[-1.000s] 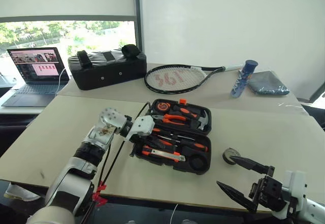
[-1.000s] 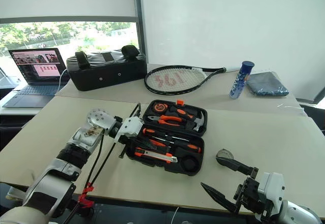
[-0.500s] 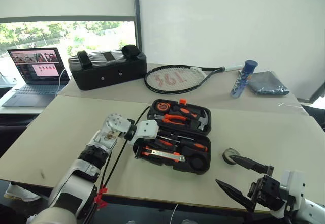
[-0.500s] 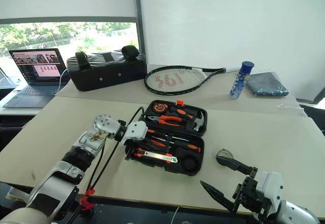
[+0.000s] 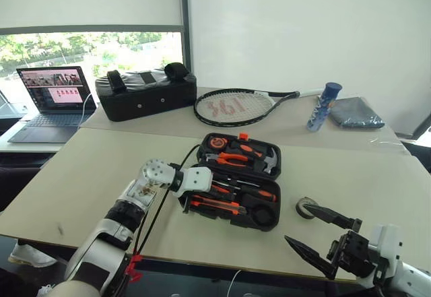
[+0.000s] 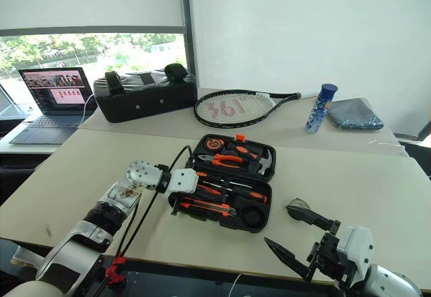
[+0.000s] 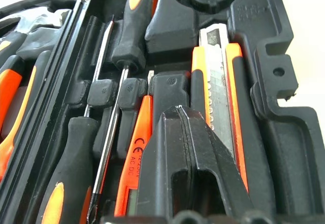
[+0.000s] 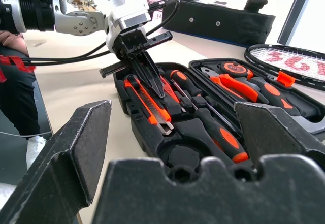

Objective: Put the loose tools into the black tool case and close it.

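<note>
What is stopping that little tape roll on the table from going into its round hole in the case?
Nothing visible does. The dark tape roll lies on the table just right of the open tool case, whose round slot is empty; the open right claw hovers near it.

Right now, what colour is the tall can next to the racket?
Blue with white markings; the can shows best in the left eye view.

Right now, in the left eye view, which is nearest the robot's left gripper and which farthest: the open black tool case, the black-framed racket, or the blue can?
1. Open black tool case: left gripper shut, over its near half.
2. Black-framed racket: behind the case.
3. Blue can: far right.
</note>
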Available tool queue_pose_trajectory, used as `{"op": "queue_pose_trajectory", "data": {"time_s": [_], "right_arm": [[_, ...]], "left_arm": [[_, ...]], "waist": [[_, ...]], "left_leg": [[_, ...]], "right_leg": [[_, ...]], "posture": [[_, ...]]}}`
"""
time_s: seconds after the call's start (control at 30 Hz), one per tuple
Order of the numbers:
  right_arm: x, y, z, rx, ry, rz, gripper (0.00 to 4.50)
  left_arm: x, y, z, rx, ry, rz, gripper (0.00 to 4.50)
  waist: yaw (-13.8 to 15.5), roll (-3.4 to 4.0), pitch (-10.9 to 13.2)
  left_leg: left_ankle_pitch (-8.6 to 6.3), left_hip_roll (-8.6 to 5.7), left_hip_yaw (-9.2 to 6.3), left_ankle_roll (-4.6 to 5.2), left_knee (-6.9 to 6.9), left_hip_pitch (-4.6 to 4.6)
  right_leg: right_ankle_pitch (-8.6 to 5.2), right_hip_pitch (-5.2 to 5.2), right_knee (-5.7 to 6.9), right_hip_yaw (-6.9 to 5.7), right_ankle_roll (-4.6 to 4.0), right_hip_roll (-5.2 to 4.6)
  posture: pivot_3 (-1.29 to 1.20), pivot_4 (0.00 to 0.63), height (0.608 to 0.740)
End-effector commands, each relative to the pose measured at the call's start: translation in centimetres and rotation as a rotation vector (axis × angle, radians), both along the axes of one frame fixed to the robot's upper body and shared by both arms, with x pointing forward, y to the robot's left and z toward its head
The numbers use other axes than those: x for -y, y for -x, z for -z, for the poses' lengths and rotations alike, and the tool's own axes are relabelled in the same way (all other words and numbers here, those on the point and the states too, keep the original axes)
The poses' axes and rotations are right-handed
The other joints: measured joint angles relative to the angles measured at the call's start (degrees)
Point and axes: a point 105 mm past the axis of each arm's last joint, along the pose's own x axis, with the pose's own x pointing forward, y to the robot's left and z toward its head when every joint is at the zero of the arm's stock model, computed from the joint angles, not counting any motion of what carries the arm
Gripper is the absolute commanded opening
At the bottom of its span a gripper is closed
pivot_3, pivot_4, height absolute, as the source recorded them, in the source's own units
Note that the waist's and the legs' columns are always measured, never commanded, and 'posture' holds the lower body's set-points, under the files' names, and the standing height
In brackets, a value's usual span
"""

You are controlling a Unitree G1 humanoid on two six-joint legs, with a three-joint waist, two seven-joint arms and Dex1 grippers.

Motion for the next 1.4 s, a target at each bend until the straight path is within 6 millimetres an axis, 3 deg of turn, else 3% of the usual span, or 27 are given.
{"op": "queue_pose_trajectory", "data": {"time_s": [0.03, 0.17, 0.33, 0.63, 0.7, 0.8, 0.9, 0.97, 1.1, 1.23, 1.3, 1.4], "right_arm": [[0.0, 0.0, -1.0, 0.046, 0.013, -0.001, 4.5], [0.4, 0.1, -1.0, 0.042, 0.015, 0.009, 4.5], [0.9, 0.4, -0.8, 0.029, 0.02, 0.02, 4.5], [1.7, 1.3, -0.4, -0.002, 0.019, 0.071, 4.5], [2.4, 1.7, -0.3, -0.02, 0.022, 0.101, 4.5], [3.4, 2.6, -0.2, -0.052, 0.008, 0.159, 4.5], [5.1, 4.0, 0.0, -0.065, 0.032, 0.249, 4.5], [6.6, 5.4, 0.3, -0.073, 0.059, 0.334, 4.5], [8.7, 7.5, 1.4, -0.109, 0.089, 0.455, 4.5], [9.3, 8.0, 2.1, -0.122, 0.129, 0.483, 4.5], [9.0, 6.9, 1.4, -0.105, 0.155, 0.457, 4.5], [7.8, 4.4, -0.3, -0.111, 0.206, 0.356, 4.5]], "left_arm": [[-0.4, 0.7, -2.1, 0.001, 0.075, 0.057, 0.03], [-1.1, 1.4, -3.8, -0.041, 0.137, 0.089, 0.03], [-2.3, 1.9, -1.4, -0.079, 0.014, 0.068, 0.03], [-1.9, 1.7, 2.0, -0.144, -0.048, -0.043, 0.03], [-2.2, 1.9, 2.2, -0.146, -0.049, -0.04, 0.03], [-2.3, 2.2, 0.7, -0.159, 0.071, -0.022, 0.03], [-3.2, 2.4, -3.3, -0.187, 0.316, -0.038, 0.64], [-5.9, 2.2, -4.9, -0.19, 0.389, -0.133, 1.31], [-10.3, 3.1, -5.2, -0.163, 0.392, -0.233, 2.83], [-13.9, 3.9, -4.5, -0.205, 0.383, -0.338, 4.29], [-15.3, 4.7, -3.9, -0.222, 0.36, -0.359, 4.44], [-15.7, 5.5, -3.8, -0.217, 0.359, -0.349, 4.44]], "waist": [[-0.04, -0.01, 0.01], [-0.17, -0.03, 0.03], [-0.27, -0.02, 0.02], [0.41, 0.05, -0.02], [0.48, 0.11, -0.06], [0.45, 0.19, -0.1], [0.18, 0.19, -0.09], [-0.03, 0.15, -0.07], [-0.66, 0.16, -0.07], [-0.46, 0.2, -0.05], [-0.61, 0.18, -0.05], [-0.64, 0.19, -0.04]], "left_leg": [[0.0, 0.01, 0.0, 0.0, 0.0, -0.06], [-0.01, 0.01, -0.03, 0.01, 0.0, -0.33], [-0.01, 0.0, -0.03, 0.01, 0.0, -0.27], [-0.01, -0.04, -0.02, 0.01, 0.0, -0.17], [-0.01, -0.03, -0.02, 0.01, 0.0, -0.13], [-0.01, -0.02, 0.0, 0.01, 0.0, -0.1], [-0.01, 0.02, 0.01, 0.01, -0.01, -0.15], [-0.01, 0.09, -0.01, 0.01, -0.01, -0.23], [-0.02, 0.19, -0.01, 0.0, -0.11, -0.16], [-0.02, 0.2, 0.12, 0.0, -0.14, 0.0], [-0.02, 0.23, 0.14, -0.01, -0.14, 0.0], [-0.02, 0.28, 0.21, -0.01, -0.14, 0.02]], "right_leg": [[0.0, -0.06, 0.0, -0.01, -0.01, 0.01], [0.17, -0.27, -0.02, -0.03, -0.32, 0.01], [0.15, -0.23, -0.02, -0.03, -0.29, 0.01], [0.04, -0.11, -0.03, 0.0, -0.1, -0.03], [-0.01, -0.09, -0.03, 0.0, -0.02, -0.02], [-0.02, -0.07, -0.03, 0.03, -0.02, -0.02], [-0.03, -0.13, 0.01, 0.02, -0.04, -0.01], [-0.04, -0.21, 0.01, -0.03, -0.06, 0.03], [-0.12, -0.22, 0.01, -0.04, -0.16, 0.07], [-0.2, -0.15, -0.01, 0.0, -0.2, -0.02], [-0.21, -0.16, -0.01, -0.01, -0.21, -0.02], [-0.21, -0.19, 0.0, 0.02, -0.28, -0.02]], "posture": [[0.0, 0.15, 0.74], [0.0, 0.15, 0.74], [0.0, 0.15, 0.74], [0.0, 0.15, 0.74], [0.0, 0.15, 0.74], [0.0, 0.15, 0.74], [0.0, 0.15, 0.74], [0.0, 0.15, 0.74], [0.0, 0.15, 0.74], [0.0, 0.15, 0.74], [0.0, 0.15, 0.74], [0.0, 0.15, 0.74]]}}
